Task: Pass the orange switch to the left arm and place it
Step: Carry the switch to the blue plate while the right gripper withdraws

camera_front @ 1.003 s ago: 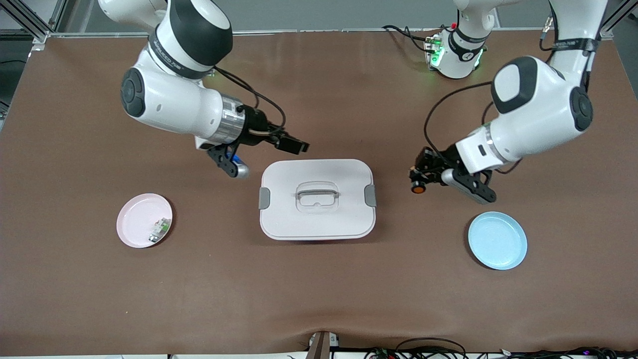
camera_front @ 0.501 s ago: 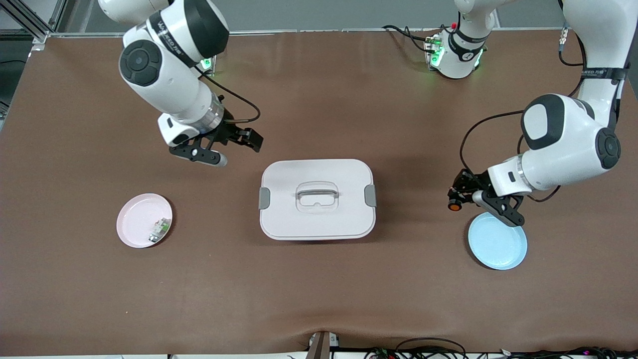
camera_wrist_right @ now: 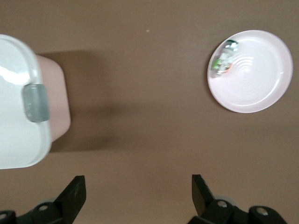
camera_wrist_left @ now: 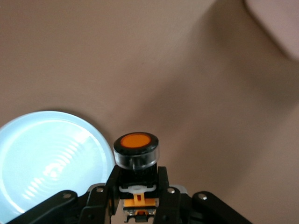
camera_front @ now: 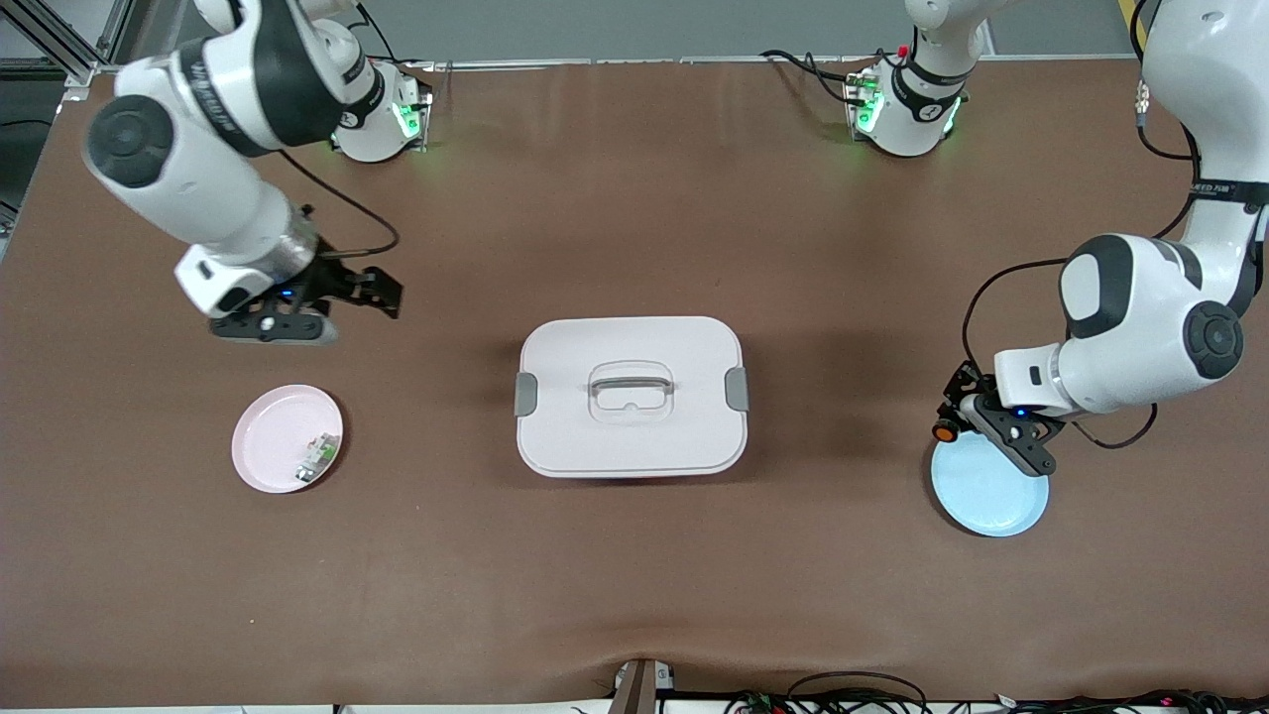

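Our left claw grips the switch over the blue plate's rim, clear of the box. We should centre it over the plate, lower, then release. Our right claw, wide open and empty, moves over the bench near the pink plate.

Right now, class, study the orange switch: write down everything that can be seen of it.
The orange switch is a tiny stubby cylinder: a flat round orange cap set in a black ring, a clear collar beneath, then a black body with a white and orange clip. It looks plastic. The left gripper is shut on its body, holding it in the air by the edge of the pale blue plate, at the left arm's end of the table. Only the gripper's fingers touch it.
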`<action>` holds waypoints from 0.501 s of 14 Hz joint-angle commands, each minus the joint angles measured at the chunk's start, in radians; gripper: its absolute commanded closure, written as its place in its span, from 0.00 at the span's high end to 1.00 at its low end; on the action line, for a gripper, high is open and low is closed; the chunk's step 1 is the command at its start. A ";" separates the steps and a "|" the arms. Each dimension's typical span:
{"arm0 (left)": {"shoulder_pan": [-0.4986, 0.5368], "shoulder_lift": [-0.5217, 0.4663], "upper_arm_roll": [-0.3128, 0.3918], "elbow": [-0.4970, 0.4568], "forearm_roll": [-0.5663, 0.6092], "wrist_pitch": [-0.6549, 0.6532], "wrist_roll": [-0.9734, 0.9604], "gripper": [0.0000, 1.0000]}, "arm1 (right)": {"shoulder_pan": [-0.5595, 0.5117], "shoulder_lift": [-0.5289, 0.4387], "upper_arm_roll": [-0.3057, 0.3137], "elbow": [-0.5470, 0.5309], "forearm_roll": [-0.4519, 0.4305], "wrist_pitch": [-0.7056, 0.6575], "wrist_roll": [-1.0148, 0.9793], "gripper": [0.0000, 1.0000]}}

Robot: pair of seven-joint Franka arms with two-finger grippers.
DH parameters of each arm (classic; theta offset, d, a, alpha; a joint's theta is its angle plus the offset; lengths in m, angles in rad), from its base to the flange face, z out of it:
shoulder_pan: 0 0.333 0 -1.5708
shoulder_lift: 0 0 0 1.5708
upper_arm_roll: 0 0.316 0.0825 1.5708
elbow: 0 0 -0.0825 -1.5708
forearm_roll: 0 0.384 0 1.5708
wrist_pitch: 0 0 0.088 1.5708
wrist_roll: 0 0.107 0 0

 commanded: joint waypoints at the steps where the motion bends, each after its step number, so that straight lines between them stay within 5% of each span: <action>1: 0.027 0.052 -0.009 0.022 0.082 0.048 0.108 0.00 | -0.129 -0.050 0.019 -0.045 -0.017 -0.011 -0.134 1.00; 7: 0.120 0.158 -0.008 0.022 0.245 0.172 0.382 0.00 | -0.272 -0.056 0.019 0.043 -0.023 -0.114 -0.302 1.00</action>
